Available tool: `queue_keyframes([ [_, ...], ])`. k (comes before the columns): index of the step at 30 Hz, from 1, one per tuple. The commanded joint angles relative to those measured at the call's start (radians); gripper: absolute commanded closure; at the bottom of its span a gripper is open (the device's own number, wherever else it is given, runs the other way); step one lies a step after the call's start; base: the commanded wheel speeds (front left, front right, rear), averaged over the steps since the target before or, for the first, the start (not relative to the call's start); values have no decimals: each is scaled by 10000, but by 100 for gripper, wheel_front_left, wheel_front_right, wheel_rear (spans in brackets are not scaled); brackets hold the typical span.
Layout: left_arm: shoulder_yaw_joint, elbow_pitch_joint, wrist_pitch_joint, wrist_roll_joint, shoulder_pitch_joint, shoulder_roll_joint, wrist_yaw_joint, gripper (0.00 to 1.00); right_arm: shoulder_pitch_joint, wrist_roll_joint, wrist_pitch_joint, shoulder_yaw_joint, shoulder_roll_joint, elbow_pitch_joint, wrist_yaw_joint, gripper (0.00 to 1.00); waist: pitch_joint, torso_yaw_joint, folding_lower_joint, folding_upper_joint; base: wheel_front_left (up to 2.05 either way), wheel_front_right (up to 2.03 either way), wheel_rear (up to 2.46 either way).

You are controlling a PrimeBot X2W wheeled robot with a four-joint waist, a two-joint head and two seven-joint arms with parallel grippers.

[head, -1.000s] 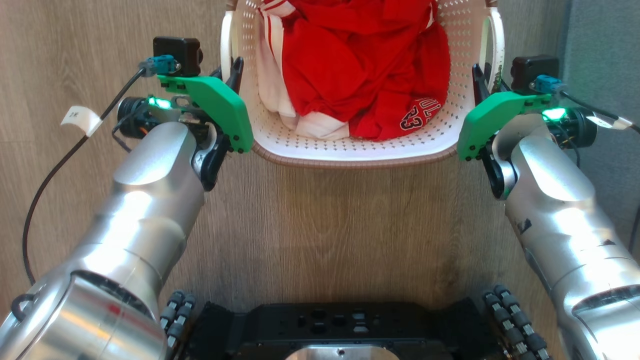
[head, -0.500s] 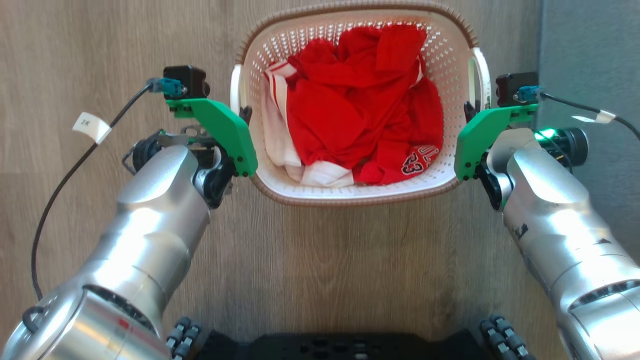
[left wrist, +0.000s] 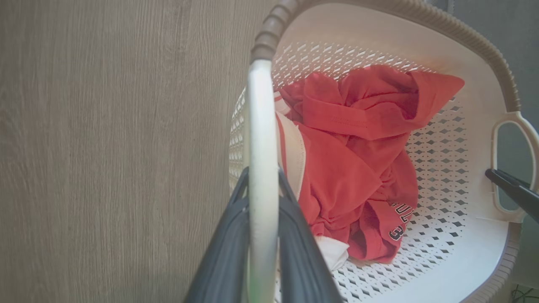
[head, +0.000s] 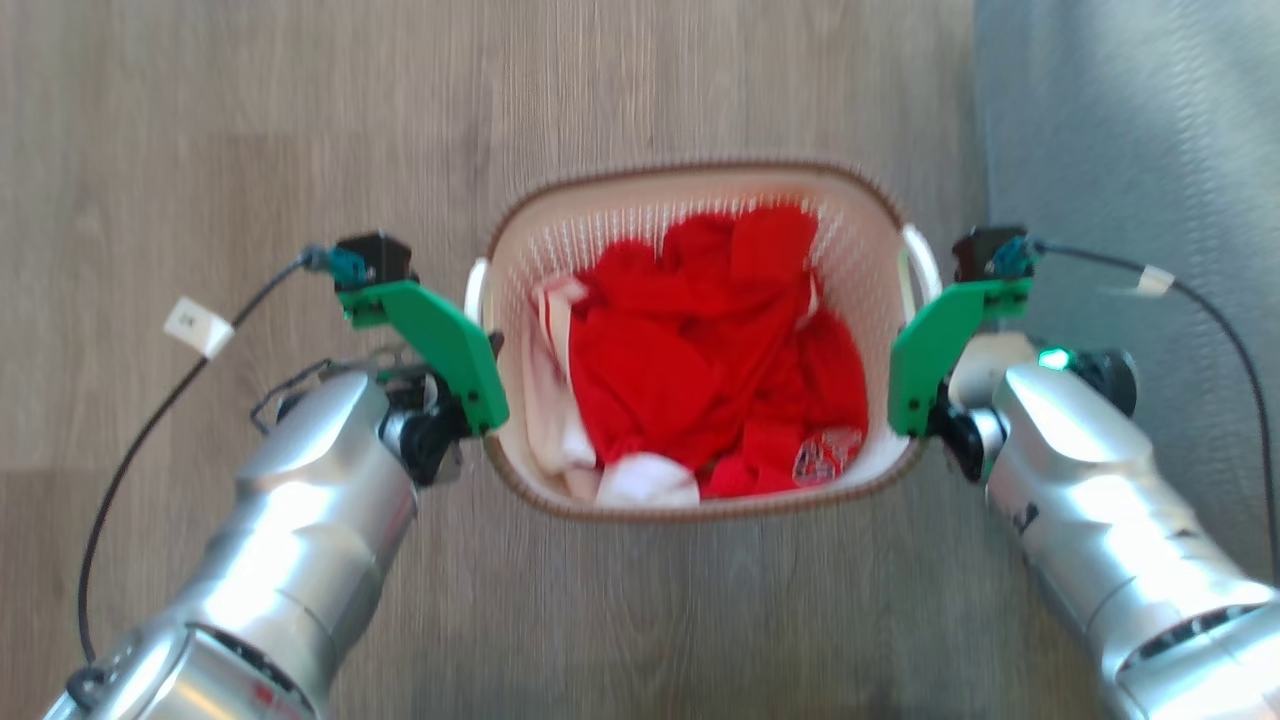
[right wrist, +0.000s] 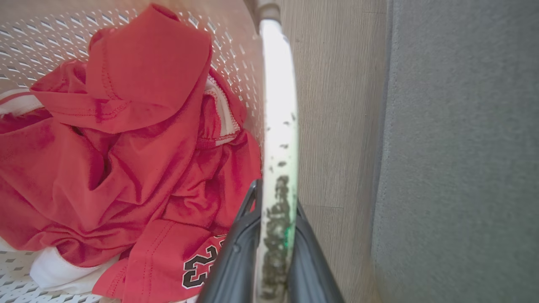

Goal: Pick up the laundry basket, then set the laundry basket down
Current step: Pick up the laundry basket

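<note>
White plastic handles sit pinched in both grippers: the left gripper [left wrist: 262, 176] clamps the left handle [left wrist: 261, 105] of the laundry basket [head: 690, 168], and the right gripper [right wrist: 276, 189] clamps the right handle [right wrist: 278, 84]. The grasp looks done. The basket hangs clear of the wooden floor [head: 300, 120], and setting it down is left. The head view shows the whole basket, full of red clothes [head: 700, 380], between the arms beside a grey sofa [head: 1120, 130], but green mounts [head: 440, 340] hide the fingers. The wrist views show the pinch itself.
</note>
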Motion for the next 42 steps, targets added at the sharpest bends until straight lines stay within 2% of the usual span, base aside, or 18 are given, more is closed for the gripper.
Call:
queue_keyframes([
  [1, 144, 56, -18, -79, -67, 356, 37, 100, 272, 105, 56, 195, -41, -45, -103, 100, -752, -59, 1, -1, 0, 0, 0],
  [14, 214, 298, 580, -410, 1093, 502, 224, 100, 1407, 1348, 816, 927, -41, -58, -103, 100, -3296, -131, 1, -1, 0, 0, 0],
  [23, 198, 323, 869, -500, 1713, 685, 326, 100, 1838, 1903, 987, 1291, -41, 48, -103, 100, -4456, -245, 1, -1, 0, 0, 0],
  [42, 52, 334, 944, -445, 2145, 810, 550, 100, 2192, 2875, 1161, 2012, -41, 188, -103, 100, -5351, -300, 1, -1, 0, 0, 0],
])
